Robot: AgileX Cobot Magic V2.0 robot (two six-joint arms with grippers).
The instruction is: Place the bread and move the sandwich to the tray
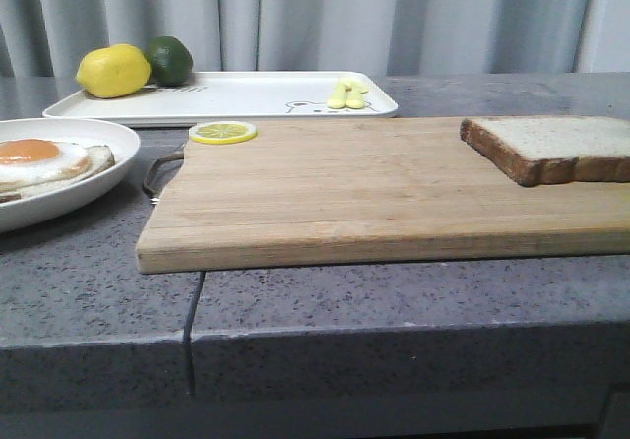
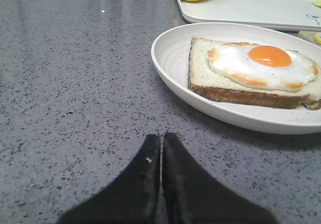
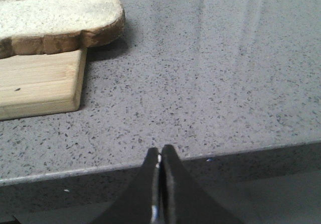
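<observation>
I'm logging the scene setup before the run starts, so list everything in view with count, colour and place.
Slice of pale bread with brown crust: 1, right end of board, overhanging its edge.
Fried-egg sandwich on round white plate: 1, left of board.
Rectangular white tray: 1, behind board.
Wooden cutting board: 1, tan, centre.
Lemon slice: 1, yellow, board's back-left corner.
Whole lemon: 1, yellow, tray's left end.
Lime: 1, dark green, beside lemon.
Small yellow pieces: pale yellow, on tray.
Grey speckled countertop: 1.
Left gripper: black, shut.
Right gripper: black, shut.
</observation>
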